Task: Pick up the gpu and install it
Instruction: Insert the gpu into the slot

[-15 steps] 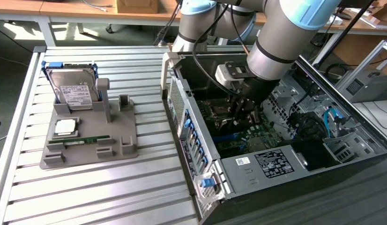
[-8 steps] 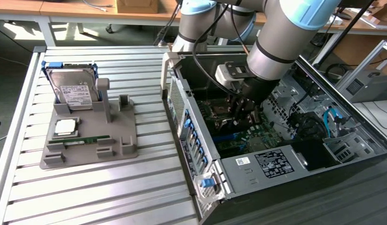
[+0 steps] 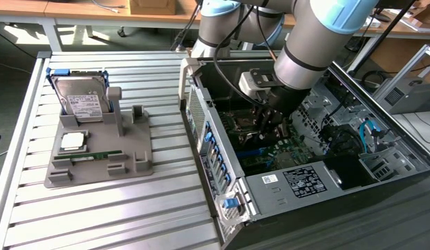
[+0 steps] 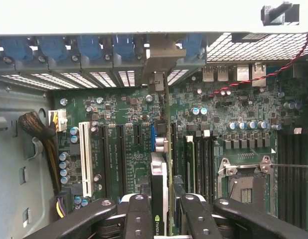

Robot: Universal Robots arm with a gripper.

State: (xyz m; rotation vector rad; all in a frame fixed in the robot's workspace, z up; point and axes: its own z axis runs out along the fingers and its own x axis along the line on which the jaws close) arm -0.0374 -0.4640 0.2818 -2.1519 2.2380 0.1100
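Gripper [image 4: 160, 211] was clamped on the gpu [image 4: 159, 194], one black finger [image 4: 138, 214] on each side of the card, which stood edge-on between them with a small green logo visible on its face. The card hung just above the motherboard [image 4: 229, 107], lined up by the blue expansion slot, to the right of the black slots next to the white PCI slot [image 4: 85, 158]; whether its edge had reached a slot could not be told. Its silvery bracket end [image 4: 158, 79] sat up against the rear wall of the case, under the row of blue slot clips [image 4: 89, 47]. To one side of the card lay the empty CPU socket [image 4: 246, 181] and the memory slots [image 4: 293, 169].

In the exterior view the arm [image 3: 319, 47] reached down into the open computer case [image 3: 298, 182], lying on its side on the slatted metal table [image 3: 104, 219]. Well apart, toward the exterior view's left, a grey parts fixture [image 3: 97, 161] stood on the table with the hard drive [image 3: 81, 99] propped upright in it, a CPU [image 3: 73, 140] lying flat, and a green memory stick [image 3: 90, 155] beside that.
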